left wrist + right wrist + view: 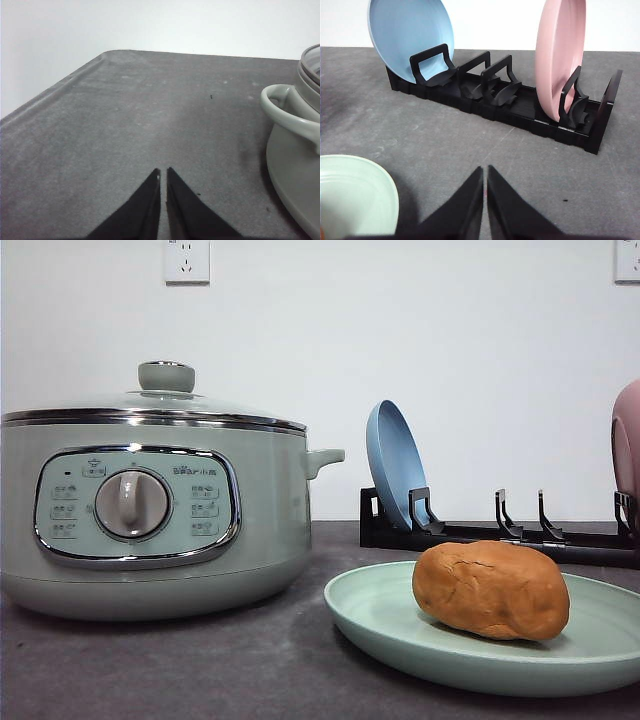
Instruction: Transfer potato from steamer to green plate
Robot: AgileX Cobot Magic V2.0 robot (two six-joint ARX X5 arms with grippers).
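We see the orange-brown, creased oval potato point(491, 589) resting on the wide pale mint-green matte plate point(380, 625), just right of the big round sage-green electric steamer point(150, 505), whose glass lid point(165, 400) sits in place. Behind, a black slotted rack point(520, 107) holds a blue plate point(410, 35) and a pink plate point(559, 55) upright. Our left gripper point(163, 172) hovers over the grey tabletop point(150, 110), jaws nearly touching, holding nothing. Our right gripper point(485, 170) is likewise pinched together and empty, near the green plate's rim.
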